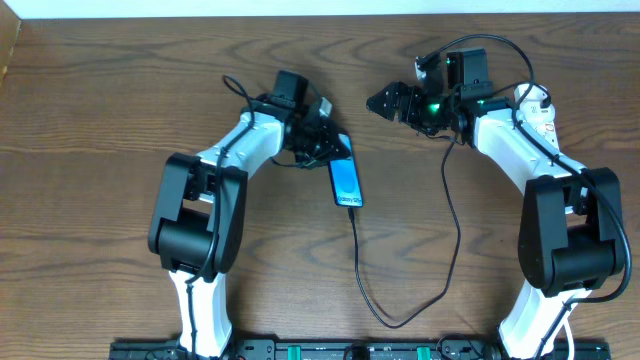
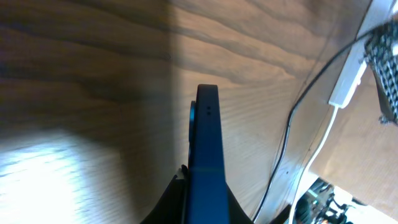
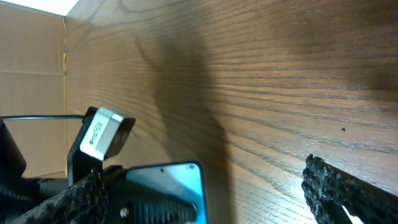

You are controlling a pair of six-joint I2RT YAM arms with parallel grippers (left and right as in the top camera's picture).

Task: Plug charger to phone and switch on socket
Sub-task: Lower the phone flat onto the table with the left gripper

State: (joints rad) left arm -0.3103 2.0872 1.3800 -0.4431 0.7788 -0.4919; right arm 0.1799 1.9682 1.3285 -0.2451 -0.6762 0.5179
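Observation:
The phone [image 1: 345, 183] is held above the wooden table with its blue screen up. My left gripper [image 1: 322, 143] is shut on its far end. In the left wrist view the phone [image 2: 205, 130] shows edge-on between the jaws [image 2: 205, 190]. The black charger cable [image 1: 362, 270] meets the phone's near end, loops down and runs up toward my right arm. My right gripper [image 1: 385, 102] is open and empty, hovering to the right of and beyond the phone. Its wide-apart fingers [image 3: 214, 193] frame the phone [image 3: 183, 177]. The white socket [image 1: 541, 108] with red marks is mostly hidden behind my right arm.
A white narrow piece with a white cord [image 2: 346, 84] lies at the right edge of the left wrist view, with the black cable [image 2: 289, 130] beside it. Cardboard walls [image 3: 31, 68] stand past the table's edges.

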